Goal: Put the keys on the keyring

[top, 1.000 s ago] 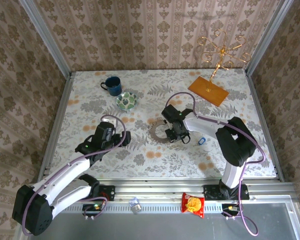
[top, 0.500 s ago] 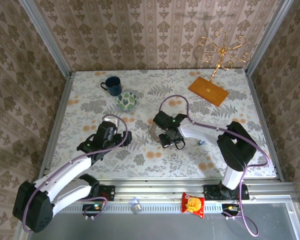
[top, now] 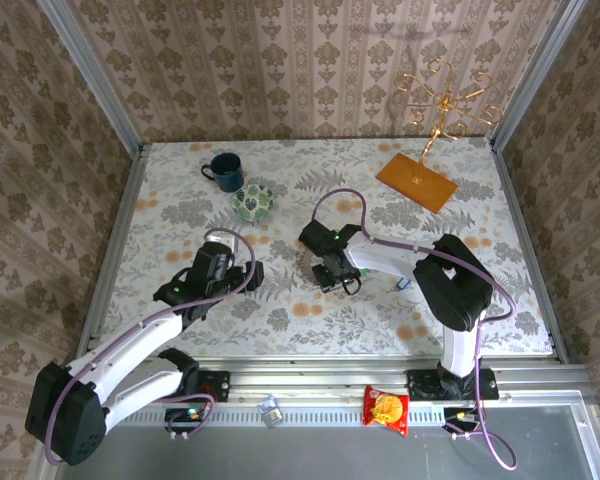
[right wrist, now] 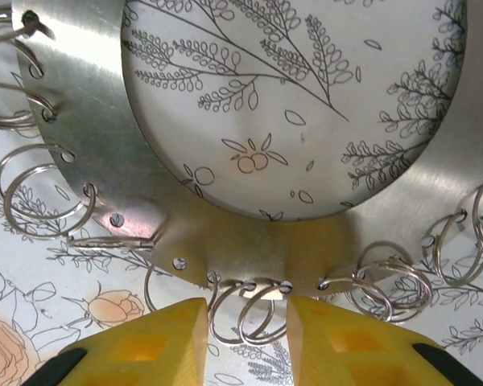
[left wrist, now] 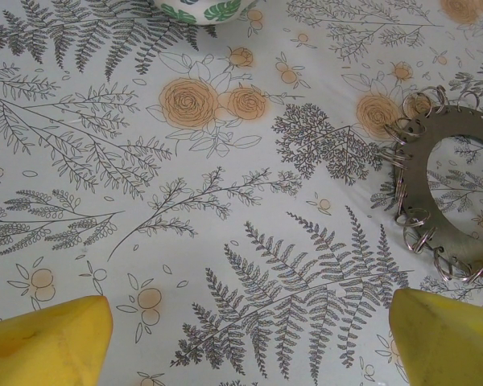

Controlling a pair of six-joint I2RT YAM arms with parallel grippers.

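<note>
While L jaws gape, narrow R jaws maybe nip keyring [right wrist: 88, 137].

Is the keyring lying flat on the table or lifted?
Flat: the keyring rests on the tablecloth along its whole visible edge.

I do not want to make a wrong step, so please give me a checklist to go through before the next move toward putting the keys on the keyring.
1. Left gripper open and empty: ok.
2. Keyring lying flat on the table: ok.
3. Right gripper at the keyring's edge, small split rings between its fingers: ok.
4. Split ring actually gripped: cannot tell.
5. A key in a gripper: not ok; the blue-tagged key lies on the table, apart from the keyring.
</note>
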